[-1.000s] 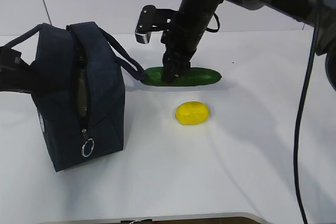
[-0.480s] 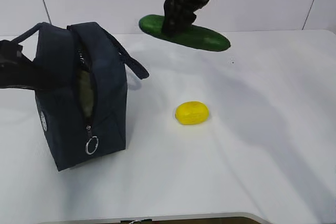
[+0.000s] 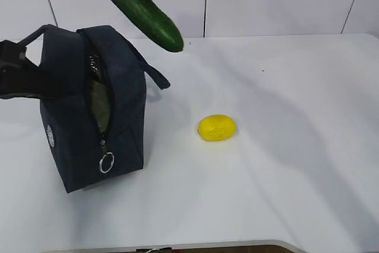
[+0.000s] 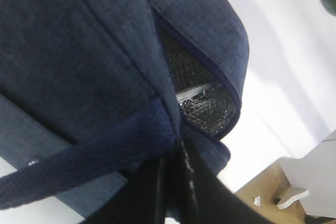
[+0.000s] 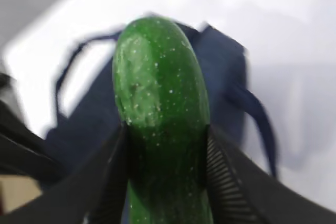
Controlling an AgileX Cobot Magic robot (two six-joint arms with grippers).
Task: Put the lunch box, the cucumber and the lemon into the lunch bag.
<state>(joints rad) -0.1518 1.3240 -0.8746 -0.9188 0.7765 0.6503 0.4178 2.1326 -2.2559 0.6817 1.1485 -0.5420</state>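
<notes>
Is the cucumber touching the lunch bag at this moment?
Apart. In the exterior view the cucumber hangs tilted in the right hand, with white wall showing between its lower tip and the lunch bag top.

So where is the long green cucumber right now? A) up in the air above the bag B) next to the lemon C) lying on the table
A: the long dark green cucumber is held aloft, tilted, above the open navy fabric bag, between the right gripper's fingers.
</notes>
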